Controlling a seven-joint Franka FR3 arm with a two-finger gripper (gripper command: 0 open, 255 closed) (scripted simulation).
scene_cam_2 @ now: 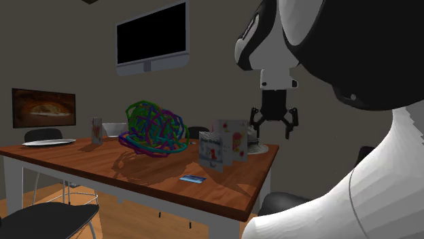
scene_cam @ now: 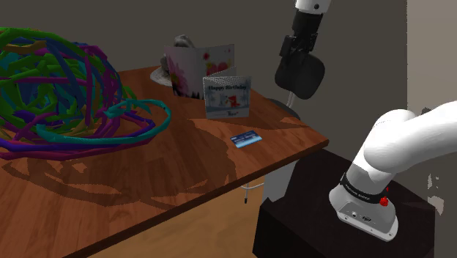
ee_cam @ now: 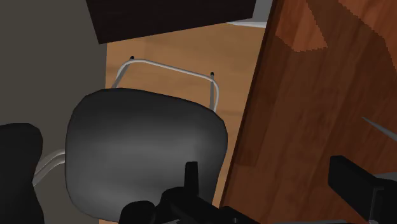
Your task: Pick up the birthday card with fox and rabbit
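Note:
Two folded birthday cards stand on the wooden table. The nearer one is a blue card with "Happy Birthday" and a small red figure on it; its animals are too small to make out. Behind it stands a pale card with pink flowers. My gripper hangs open, well above the table's edge, to the shoulder view's right of the cards and touching nothing. In the wrist view the table edge lies between its fingers.
A big tangle of coloured wire covers the shoulder view's left of the table. A small blue card lies flat near the front edge. A black chair stands below the gripper. A pale dish sits behind the cards.

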